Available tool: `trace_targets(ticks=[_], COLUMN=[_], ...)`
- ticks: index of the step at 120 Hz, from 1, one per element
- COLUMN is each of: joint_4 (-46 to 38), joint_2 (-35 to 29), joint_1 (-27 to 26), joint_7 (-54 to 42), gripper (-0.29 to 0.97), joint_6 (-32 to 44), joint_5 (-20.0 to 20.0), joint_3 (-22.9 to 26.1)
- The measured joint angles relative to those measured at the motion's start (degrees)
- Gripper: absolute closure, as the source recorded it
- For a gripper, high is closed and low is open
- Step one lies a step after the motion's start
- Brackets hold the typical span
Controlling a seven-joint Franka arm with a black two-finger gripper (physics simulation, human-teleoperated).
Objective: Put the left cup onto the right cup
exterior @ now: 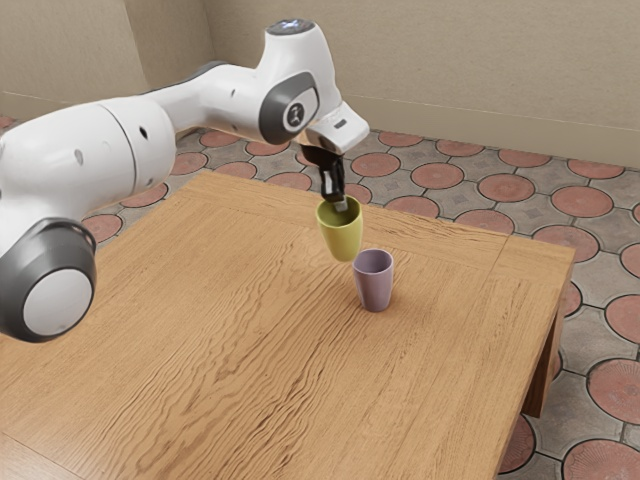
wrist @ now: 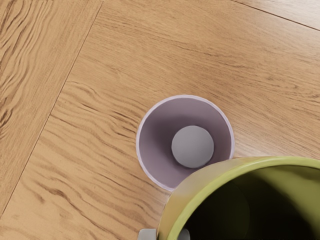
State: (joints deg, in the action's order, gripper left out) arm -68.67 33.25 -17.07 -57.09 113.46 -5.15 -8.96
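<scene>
Terracotta floor tiles (exterior: 510,187) with round medallions surround a wooden table (exterior: 200,380) with strong grain. Black jaws are clenched on the rim of a smooth, tapered olive-green cup (exterior: 341,232), held clear of the table. It hangs just above and beside an upright lilac cup (exterior: 373,280), whose flat inner bottom is grey.

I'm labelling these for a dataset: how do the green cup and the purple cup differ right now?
Colour: the green cup is yellowish green, the purple cup pale purple. Support: the green cup hangs in the air, while the purple cup stands upright on the table. Contact: the gripper clamps the green cup's rim; nothing touches the purple cup. Both are handleless, open-topped and taper toward the base.
</scene>
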Motion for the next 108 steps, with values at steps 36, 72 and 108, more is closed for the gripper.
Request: trace_targets(ticks=[36,72,108], joint_4=[3.4,6.1,8.0], joint_2=[3.0,5.6,7.2], joint_1=[-0.6,-0.9,-1.2], joint_7=[-0.3,-0.7,-1.5], gripper=[0.79,0.79,0.79], joint_6=[0.0,0.3,0.7], joint_5=[0.0,0.0,0.1], joint_3=[0.0,0.1,0.1])
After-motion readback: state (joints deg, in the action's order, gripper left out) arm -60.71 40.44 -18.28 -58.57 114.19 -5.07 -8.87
